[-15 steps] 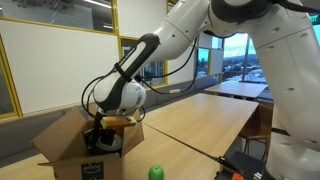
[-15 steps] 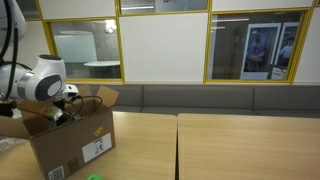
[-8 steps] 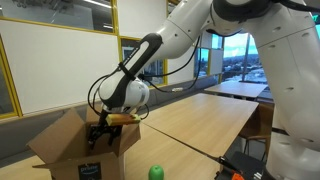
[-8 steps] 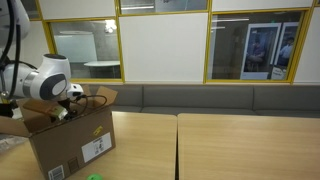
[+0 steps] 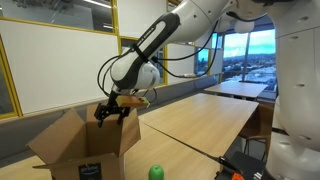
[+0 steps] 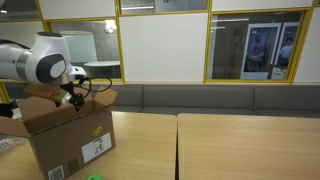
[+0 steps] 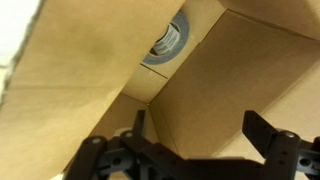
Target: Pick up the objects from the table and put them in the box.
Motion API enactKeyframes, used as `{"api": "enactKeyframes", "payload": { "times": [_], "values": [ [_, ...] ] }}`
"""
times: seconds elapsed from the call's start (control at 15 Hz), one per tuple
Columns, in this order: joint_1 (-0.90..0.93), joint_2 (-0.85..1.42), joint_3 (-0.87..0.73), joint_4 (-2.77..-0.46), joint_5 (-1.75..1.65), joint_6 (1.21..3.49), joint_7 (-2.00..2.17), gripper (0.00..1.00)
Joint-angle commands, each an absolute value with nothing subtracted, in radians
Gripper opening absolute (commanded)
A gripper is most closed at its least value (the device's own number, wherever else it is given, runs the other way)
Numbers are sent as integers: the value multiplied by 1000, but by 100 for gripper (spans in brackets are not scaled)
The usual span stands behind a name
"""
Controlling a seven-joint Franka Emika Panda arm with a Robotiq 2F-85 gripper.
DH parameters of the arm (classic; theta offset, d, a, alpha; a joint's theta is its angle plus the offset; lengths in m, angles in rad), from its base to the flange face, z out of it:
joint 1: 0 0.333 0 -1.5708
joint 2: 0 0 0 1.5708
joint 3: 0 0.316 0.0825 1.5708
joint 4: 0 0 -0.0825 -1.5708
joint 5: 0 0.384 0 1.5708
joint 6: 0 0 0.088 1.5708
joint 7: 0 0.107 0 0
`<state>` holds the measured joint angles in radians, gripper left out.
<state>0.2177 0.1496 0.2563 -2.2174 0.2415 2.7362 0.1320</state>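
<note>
Hanging over the open mouth of the cardboard box (image 5: 85, 150) with the gripper (image 5: 112, 112) spread wide and pinching nothing. Plainest from the wrist view: both fingers (image 7: 138, 125) far apart at the lower edge, only bare cardboard between them. Aimed down at a tilt over the opening, probably so as to pass cleanly between the raised flaps (image 6: 100, 97) rather than catch on them. Splayed outward, those flaps, which keeps the mouth wide for anything dropped in. Down in the box, seen from the wrist: a grey roll (image 7: 168, 42), apparently tape, lying flat on the box floor and so already where the task wants it. Outside, on the wooden table (image 5: 200, 115) just beside the front of the box: a green ball (image 5: 155, 172), apart from the gripper and untouched, barely showing at the bottom edge in an exterior view. Low and close to the box, hence a short carry once grasped, though round and likely to roll if nudged off-centre. By count: one arm, one gripper, one box with one white label (image 6: 95, 148) on its side, one roll inside, one ball outside. By that tally, a task partly done, with at least the ball left to fetch.
</note>
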Motion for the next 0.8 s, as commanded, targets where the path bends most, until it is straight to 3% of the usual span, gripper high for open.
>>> {"api": "enactKeyframes", "payload": {
  "times": [0.0,0.73],
  "values": [
    [211,-50,218,-2347,186,2715,175,100],
    [85,-387,209,-2651,-15,2619,317,100]
  ]
}}
